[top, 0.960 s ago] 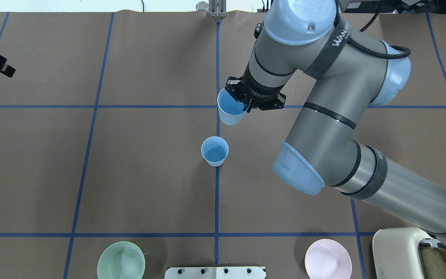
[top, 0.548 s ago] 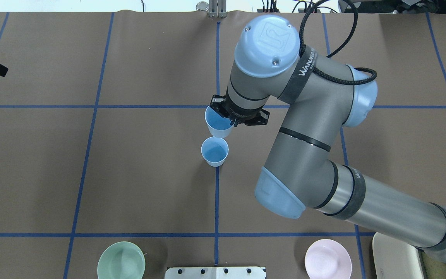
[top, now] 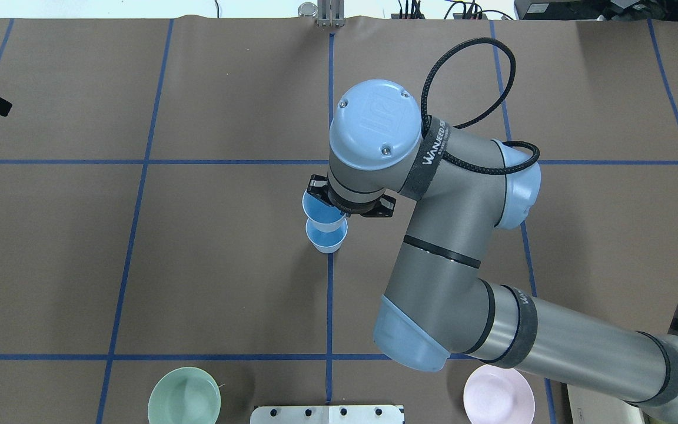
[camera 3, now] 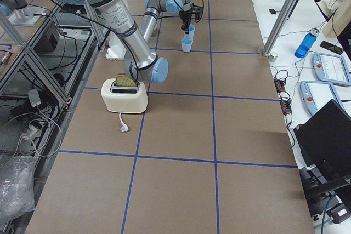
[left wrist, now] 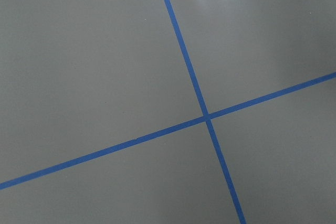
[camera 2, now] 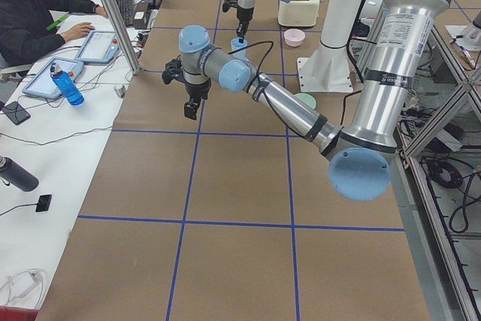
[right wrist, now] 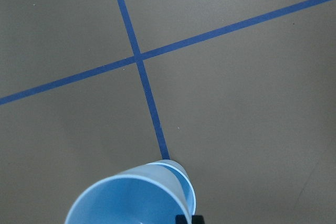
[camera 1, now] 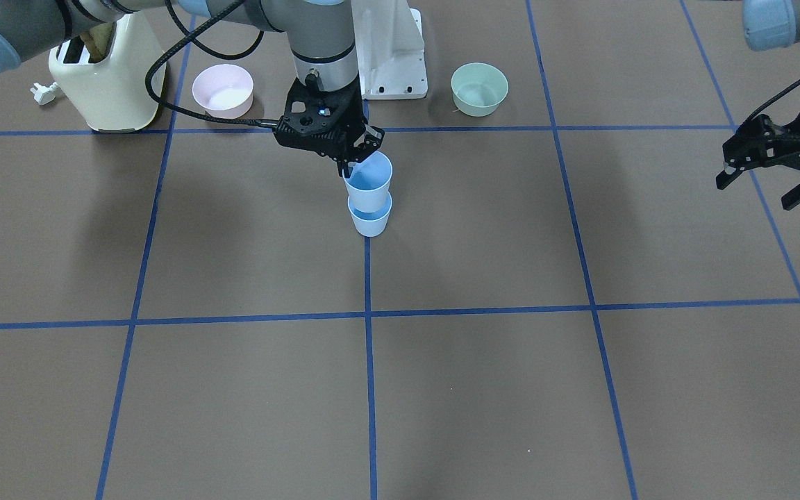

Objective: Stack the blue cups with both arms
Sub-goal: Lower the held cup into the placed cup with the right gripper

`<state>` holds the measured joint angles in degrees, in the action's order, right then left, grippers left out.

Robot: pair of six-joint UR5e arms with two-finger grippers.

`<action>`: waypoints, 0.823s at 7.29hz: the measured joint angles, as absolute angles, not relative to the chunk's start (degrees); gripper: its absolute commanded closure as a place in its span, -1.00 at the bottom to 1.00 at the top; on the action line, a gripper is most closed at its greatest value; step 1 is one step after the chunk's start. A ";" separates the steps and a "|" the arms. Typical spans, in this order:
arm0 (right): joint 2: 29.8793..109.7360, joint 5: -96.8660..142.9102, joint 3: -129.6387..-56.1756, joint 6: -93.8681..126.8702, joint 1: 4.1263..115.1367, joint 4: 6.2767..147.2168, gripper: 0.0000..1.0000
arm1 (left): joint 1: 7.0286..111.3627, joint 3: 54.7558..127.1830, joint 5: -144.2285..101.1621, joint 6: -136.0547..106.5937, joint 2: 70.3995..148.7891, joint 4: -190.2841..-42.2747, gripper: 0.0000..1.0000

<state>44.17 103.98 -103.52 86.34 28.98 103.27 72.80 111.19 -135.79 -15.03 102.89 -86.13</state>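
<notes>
One pale-blue cup [camera 1: 371, 219] stands upright on the centre tape line; it also shows in the overhead view [top: 328, 240]. My right gripper [camera 1: 350, 167] is shut on the rim of the second blue cup [camera 1: 370, 180] and holds it upright directly over the first. Its base is at the lower cup's mouth, and I cannot tell how far in it is. In the right wrist view the held cup [right wrist: 126, 200] fills the bottom edge, with the lower cup's rim [right wrist: 187, 184] beside it. My left gripper [camera 1: 761, 184] is open and empty, far off to the side, above bare table.
A green bowl [top: 184, 403] and a pink bowl [top: 498, 396] stand near the robot's base, either side of the white pedestal [camera 1: 393, 66]. A cream toaster [camera 1: 112, 83] stands beyond the pink bowl. An operator [camera 2: 34, 13] sits at the side desk.
My right arm has carried the held cup toward the robot's base, from well beyond the standing cup to right over it. The standing cup has not moved.
</notes>
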 measured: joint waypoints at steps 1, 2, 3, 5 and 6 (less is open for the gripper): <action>44.30 103.78 -102.77 86.28 28.56 102.42 1.00 | 72.78 111.13 -135.79 -15.03 102.88 -86.13 -0.96; 44.50 103.68 -102.13 86.35 28.34 101.40 1.00 | 72.78 111.04 -135.79 -15.03 102.90 -86.13 -0.96; 44.65 103.62 -101.89 86.43 28.22 100.89 1.00 | 72.78 110.97 -135.79 -15.03 102.91 -86.13 -0.96; 44.94 103.60 -101.77 86.41 28.05 100.65 1.00 | 72.77 110.92 -135.79 -15.03 102.92 -86.13 -0.96; 45.08 103.62 -101.73 86.35 27.94 100.59 1.00 | 72.77 110.92 -135.79 -15.03 102.92 -86.13 -0.96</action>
